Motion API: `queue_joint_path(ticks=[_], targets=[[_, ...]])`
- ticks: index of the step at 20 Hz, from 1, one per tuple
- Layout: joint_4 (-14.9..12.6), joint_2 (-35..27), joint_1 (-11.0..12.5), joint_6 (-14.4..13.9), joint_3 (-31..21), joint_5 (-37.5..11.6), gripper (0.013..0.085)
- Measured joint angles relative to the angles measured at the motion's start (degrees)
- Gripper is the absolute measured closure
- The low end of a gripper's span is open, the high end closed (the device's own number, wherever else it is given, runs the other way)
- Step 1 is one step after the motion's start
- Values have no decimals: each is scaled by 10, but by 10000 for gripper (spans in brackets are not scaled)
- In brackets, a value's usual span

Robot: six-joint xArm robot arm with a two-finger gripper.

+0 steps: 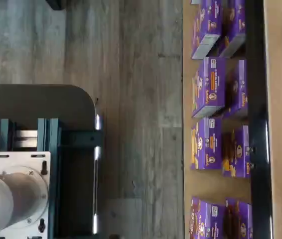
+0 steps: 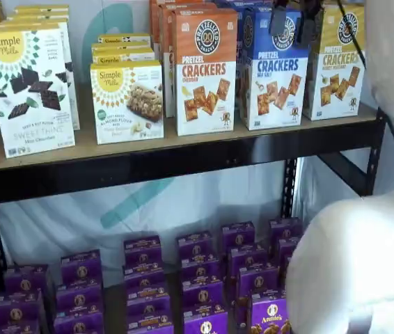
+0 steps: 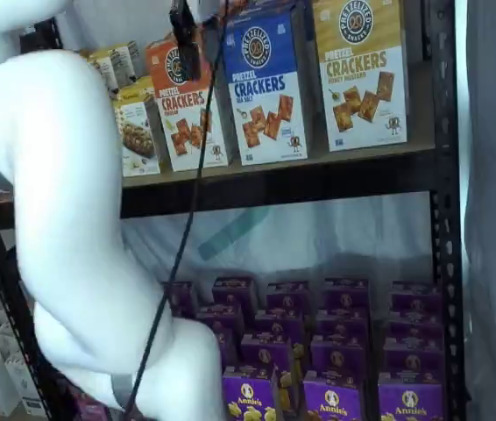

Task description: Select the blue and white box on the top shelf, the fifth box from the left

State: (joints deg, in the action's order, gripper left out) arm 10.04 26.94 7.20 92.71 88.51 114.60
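The blue and white box (image 2: 273, 78) (image 3: 265, 96) stands upright on the top shelf (image 2: 148, 147) (image 3: 336, 162), between an orange-topped box and a yellow-topped one. My gripper (image 2: 294, 26) hangs from the upper edge of a shelf view, in front of the box's blue upper half. Its two black fingers (image 2: 278, 19) stand apart with a plain gap, so it is open and holds nothing. In a shelf view only one black finger (image 3: 185, 39) shows, left of the box, with a cable beside it. The wrist view does not show the box.
An orange cheddar cracker box (image 2: 205, 69) and a yellow cracker box (image 2: 337, 61) flank the target. Simple Mills boxes (image 2: 31, 90) stand further left. Purple boxes (image 2: 204, 271) (image 1: 208, 87) fill the lower shelf. My white arm (image 3: 64, 219) (image 2: 353, 264) blocks part of both shelf views.
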Motion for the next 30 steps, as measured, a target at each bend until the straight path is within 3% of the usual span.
queue_joint_path(ticks=[1, 6, 10, 16, 24, 30], targets=[[-17, 3, -13, -4, -4, -3, 130], [-16, 16, -21, -13, -23, -11, 130], [7, 24, -9, -12, -30, -26, 130], [67, 27, 21, -9, -25, -76, 130], [94, 19, 37, -1, -28, -172, 130], [85, -11, 41, 13, -14, -221, 130]])
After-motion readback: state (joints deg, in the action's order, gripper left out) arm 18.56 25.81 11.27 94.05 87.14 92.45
